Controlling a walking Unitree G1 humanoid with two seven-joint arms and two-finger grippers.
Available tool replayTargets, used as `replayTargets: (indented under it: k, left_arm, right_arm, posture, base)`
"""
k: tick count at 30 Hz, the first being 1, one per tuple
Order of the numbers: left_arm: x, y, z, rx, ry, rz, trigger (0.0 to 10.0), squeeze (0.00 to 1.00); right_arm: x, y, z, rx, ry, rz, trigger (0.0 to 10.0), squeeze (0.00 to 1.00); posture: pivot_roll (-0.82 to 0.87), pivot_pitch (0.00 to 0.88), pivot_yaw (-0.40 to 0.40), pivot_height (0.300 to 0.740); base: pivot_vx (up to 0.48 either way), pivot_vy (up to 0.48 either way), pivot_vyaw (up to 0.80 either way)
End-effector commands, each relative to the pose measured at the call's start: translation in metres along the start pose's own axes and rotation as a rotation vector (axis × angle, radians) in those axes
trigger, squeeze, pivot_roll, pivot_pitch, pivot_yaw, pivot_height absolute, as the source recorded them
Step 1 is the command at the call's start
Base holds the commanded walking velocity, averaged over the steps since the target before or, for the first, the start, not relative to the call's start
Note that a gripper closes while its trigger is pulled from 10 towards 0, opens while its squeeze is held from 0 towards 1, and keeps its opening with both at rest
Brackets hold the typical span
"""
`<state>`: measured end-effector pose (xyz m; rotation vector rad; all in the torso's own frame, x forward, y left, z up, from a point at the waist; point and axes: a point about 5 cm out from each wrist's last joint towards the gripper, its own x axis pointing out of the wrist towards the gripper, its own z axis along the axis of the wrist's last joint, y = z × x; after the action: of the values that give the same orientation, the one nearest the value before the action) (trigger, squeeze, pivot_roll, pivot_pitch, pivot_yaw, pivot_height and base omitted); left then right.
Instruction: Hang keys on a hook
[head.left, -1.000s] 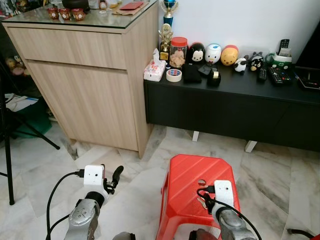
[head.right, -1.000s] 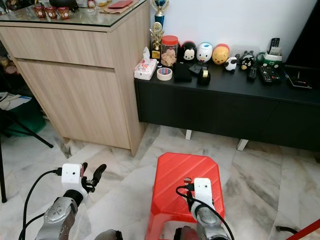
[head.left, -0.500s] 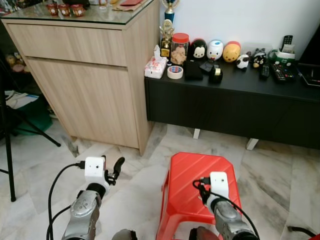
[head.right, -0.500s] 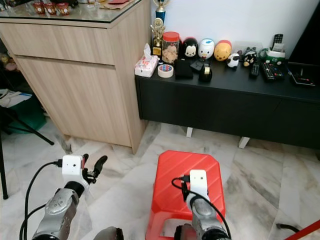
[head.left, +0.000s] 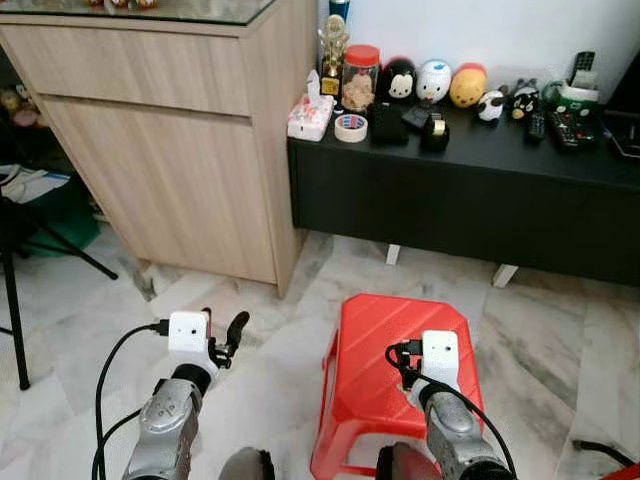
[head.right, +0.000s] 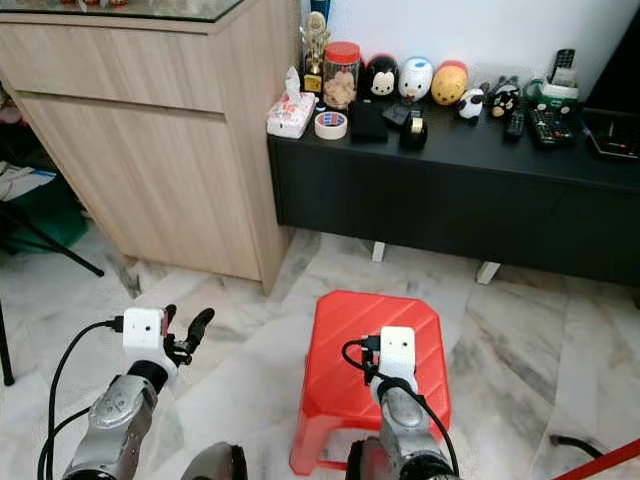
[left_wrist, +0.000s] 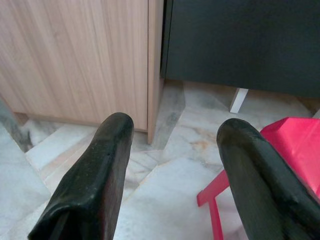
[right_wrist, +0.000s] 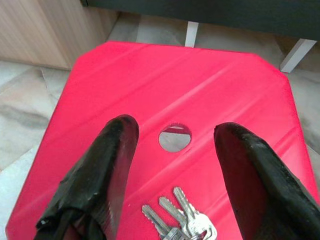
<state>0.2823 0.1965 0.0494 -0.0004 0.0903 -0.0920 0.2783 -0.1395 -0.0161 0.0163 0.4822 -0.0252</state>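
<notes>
- The right pincer (right_wrist: 172, 175) hangs over the red stool (right_wrist: 150, 90), its two black fingers (right_wrist: 95, 180) spread wide with nothing between them.
- The keys (right_wrist: 180, 222) lie flat on the stool's seat, right between those fingers and back toward the wrist: a small silver bunch, blades fanned out toward the round hole (right_wrist: 175, 138) in the seat.
- That hole sits just ahead of the keys, centred in the gap of the pincer; neither finger touches the bunch as far as I can see.
- From the head camera the right arm (head.left: 440, 420) reaches over the near part of the stool, its white camera block sitting above the seat.
- The left pincer (left_wrist: 172, 165) is held off to the side over the marble floor (left_wrist: 165, 165), fingers also wide apart and empty.
- Ahead of the left pincer stands the light wooden cabinet (head.left: 170, 130), and beside it the low black desk (head.left: 470, 190) on white feet.
- A corner of the red stool shows just off the left pincer's far finger.
- On the black desk there's a row of clutter: a roll of tape (head.left: 350, 127), a red-lidded jar (head.left: 359, 78), rounded toy figures (head.left: 434, 80) and some remote controls (head.left: 560, 128), all well beyond both pincers.
</notes>
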Motion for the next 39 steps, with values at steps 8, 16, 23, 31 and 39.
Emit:
replayTargets:
  k: [8,16,23,31,39]
  left_arm:
    - [-0.0022,0.0023,0.0017,0.007,0.005,0.0,10.0,0.0]
    - [-0.0046,0.0008,0.0014,0.005,0.007,-0.004,10.0,0.0]
    - [-0.0058,-0.0006,0.0016,0.002,0.008,-0.004,10.0,0.0]
    - [-0.0067,-0.0004,0.002,0.0,0.012,-0.004,10.0,0.0]
    - [-0.0066,-0.0018,0.0025,-0.003,0.014,-0.008,10.0,0.0]
  right_arm:
    - [-0.0019,0.0032,-0.0056,0.005,0.02,-0.001,10.0,0.0]
    - [-0.0015,0.002,-0.0094,0.014,0.068,-0.013,10.0,0.0]
    - [-0.0017,0.0005,-0.008,-0.01,0.049,-0.01,10.0,0.0]
    - [-0.0013,0.001,-0.009,-0.018,0.068,-0.019,10.0,0.0]
    - [-0.0003,0.0008,-0.007,-0.014,0.068,-0.021,10.0,0.0]
  posture:
    - [0.08,0.094,-0.02,0.615]
    - [0.08,0.104,-0.018,0.606]
    - [0.08,0.114,-0.022,0.582]
    - [0.08,0.133,-0.019,0.582]
    - [0.08,0.137,-0.019,0.582]
  base:
    - [0.0,0.0,0.0]
    - [0.0,0.0,0.0]
    - [0.0,0.0,0.0]
    - [0.0,0.0,0.0]
    - [0.0,0.0,0.0]
